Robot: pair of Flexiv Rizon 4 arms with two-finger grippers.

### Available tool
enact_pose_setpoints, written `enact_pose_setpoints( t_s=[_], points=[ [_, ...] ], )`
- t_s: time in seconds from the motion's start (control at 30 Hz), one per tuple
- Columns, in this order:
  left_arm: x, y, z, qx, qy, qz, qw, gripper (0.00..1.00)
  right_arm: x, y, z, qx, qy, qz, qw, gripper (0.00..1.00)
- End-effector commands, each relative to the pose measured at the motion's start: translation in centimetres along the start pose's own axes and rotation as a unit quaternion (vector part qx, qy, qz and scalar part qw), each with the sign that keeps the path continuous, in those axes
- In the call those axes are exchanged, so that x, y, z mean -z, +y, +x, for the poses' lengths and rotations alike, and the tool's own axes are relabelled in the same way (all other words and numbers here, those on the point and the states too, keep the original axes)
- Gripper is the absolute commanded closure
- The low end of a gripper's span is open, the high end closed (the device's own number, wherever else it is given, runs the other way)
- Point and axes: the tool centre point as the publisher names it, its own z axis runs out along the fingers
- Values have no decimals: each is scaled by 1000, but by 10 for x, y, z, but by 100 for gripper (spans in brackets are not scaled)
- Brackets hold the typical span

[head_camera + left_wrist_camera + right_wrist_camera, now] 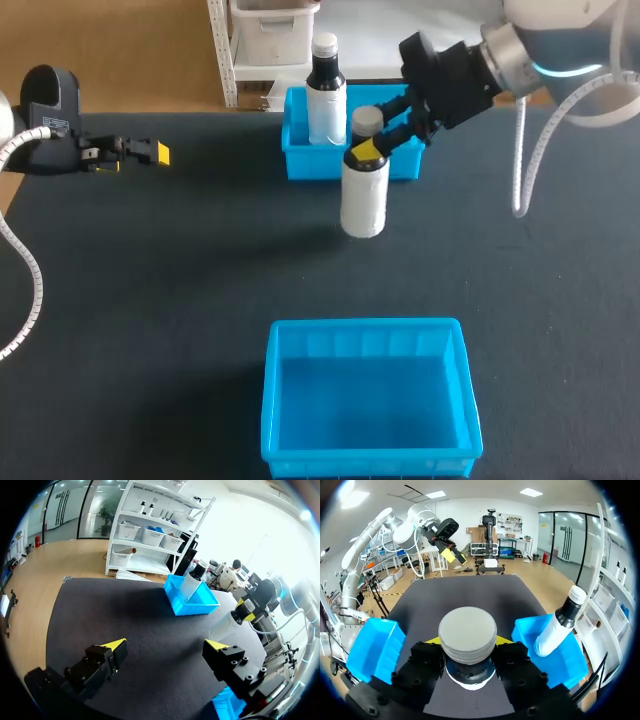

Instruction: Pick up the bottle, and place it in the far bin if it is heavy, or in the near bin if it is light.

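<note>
A white bottle (363,195) with a grey cap (467,635) stands upright in front of the far bin (292,160). My right gripper (368,150) is shut on its neck just under the cap, one yellow-tipped finger on each side. In the right wrist view the cap fills the space between the fingers (434,641). Whether the bottle's base touches the table I cannot tell. My left gripper (150,152) hovers open and empty at the far left of the table, its fingers (116,644) wide apart.
The far blue bin (565,665) holds another white bottle (326,95) with a black neck, standing in it. The near blue bin (275,400) sits at the table's front edge with nothing inside. Dark table surface lies between them.
</note>
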Motion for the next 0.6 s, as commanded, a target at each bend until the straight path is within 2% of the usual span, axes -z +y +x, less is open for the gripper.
enact_pose_setpoints(
  t_s=[0.03,0.3,0.6],
  points=[
    [0,0,0,0,0,0,1000,0,29,15,-7,-1,10,18,1000,100],
    [0,0,0,0,0,0,1000,0,74,21,-9,-12,17,41,999,100],
    [0,0,0,0,0,0,1000,0,122,18,1,-33,24,80,996,100]
  ],
)
